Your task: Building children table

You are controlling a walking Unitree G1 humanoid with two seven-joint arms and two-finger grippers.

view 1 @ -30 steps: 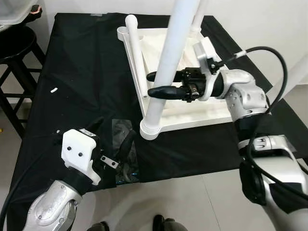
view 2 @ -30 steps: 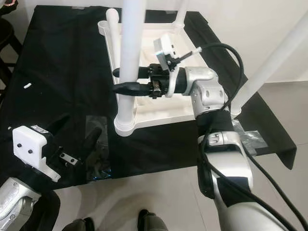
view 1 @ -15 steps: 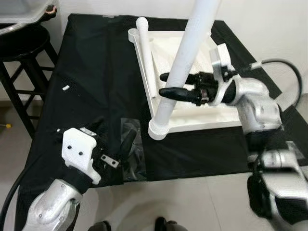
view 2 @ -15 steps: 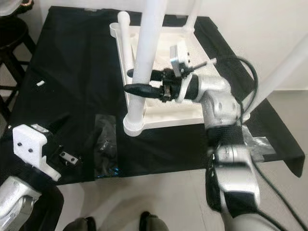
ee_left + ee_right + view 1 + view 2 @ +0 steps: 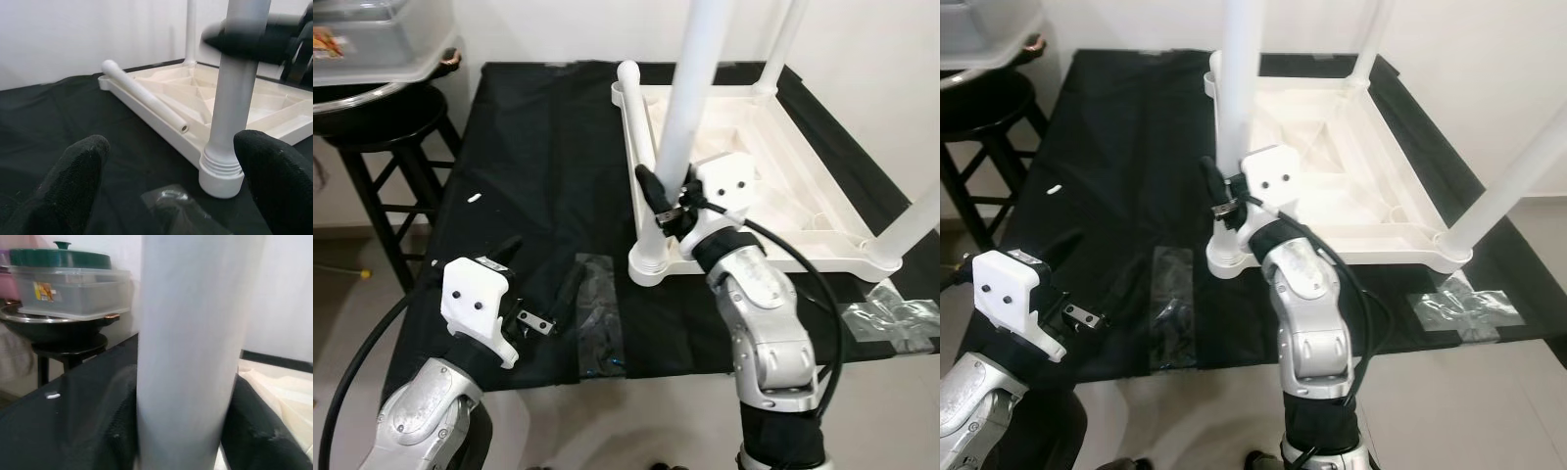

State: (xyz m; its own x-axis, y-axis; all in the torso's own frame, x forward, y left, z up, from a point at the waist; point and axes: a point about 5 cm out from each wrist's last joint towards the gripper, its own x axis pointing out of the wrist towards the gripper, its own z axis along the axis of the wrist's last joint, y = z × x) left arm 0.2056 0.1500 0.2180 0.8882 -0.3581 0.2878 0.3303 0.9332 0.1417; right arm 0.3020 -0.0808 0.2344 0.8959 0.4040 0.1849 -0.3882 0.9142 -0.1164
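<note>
Leg [image 5: 690,108] upright in near corner of upturned tabletop [image 5: 803,186] on worktop [image 5: 538,147] | right gripper [image 5: 658,196] clamped low on it | left gripper [image 5: 166,176] spread, near, empty | looks light, stiff, smooth plastic; best held low by socket.

We are looking down at a black cloth [image 5: 538,157] covering the work surface. The white upturned tabletop [image 5: 773,166] is lying directly on it toward our right. Clear plastic bags are lying flat on the cloth: one [image 5: 599,328] near the front edge, another [image 5: 886,313] crumpled at the right corner. A small white scrap [image 5: 474,198] is sitting on the cloth at the left.
</note>
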